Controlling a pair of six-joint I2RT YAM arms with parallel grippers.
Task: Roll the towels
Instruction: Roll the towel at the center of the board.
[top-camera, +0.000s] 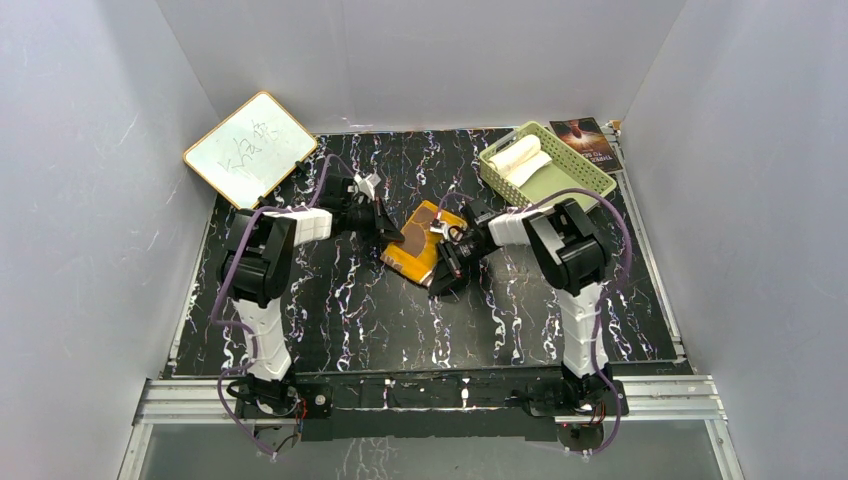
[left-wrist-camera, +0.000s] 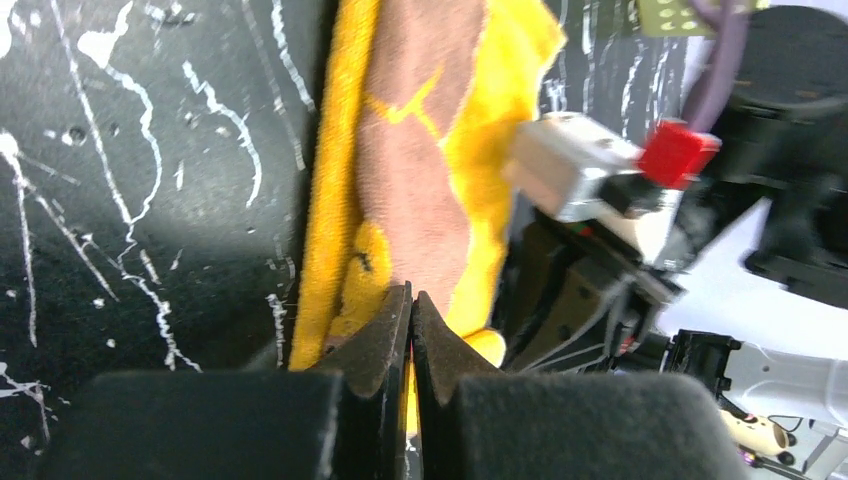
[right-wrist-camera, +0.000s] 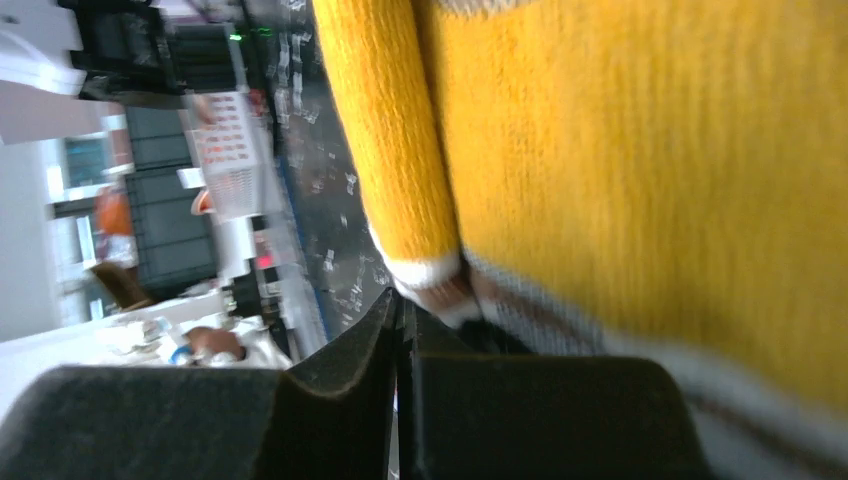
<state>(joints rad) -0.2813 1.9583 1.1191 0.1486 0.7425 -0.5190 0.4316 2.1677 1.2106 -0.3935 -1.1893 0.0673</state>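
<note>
The mustard-yellow towel (top-camera: 427, 243), with a brown patch on it, lies mid-table between my two arms. My left gripper (top-camera: 392, 236) is at its left edge. In the left wrist view the jaws (left-wrist-camera: 411, 297) are shut, with a sliver of the yellow towel (left-wrist-camera: 410, 150) pinched between them. My right gripper (top-camera: 447, 263) is at the towel's near right edge. In the right wrist view it (right-wrist-camera: 400, 298) is shut at the white-trimmed corner of the towel (right-wrist-camera: 640, 150), which fills that view close up. The cream-white towel (top-camera: 516, 156) lies rolled in the basket.
The pale green slotted basket (top-camera: 590, 176) stands at the back right, with a dark booklet (top-camera: 587, 140) behind it. A white board in a wooden frame (top-camera: 250, 148) leans at the back left corner. Grey walls enclose the black marbled table (top-camera: 350, 320).
</note>
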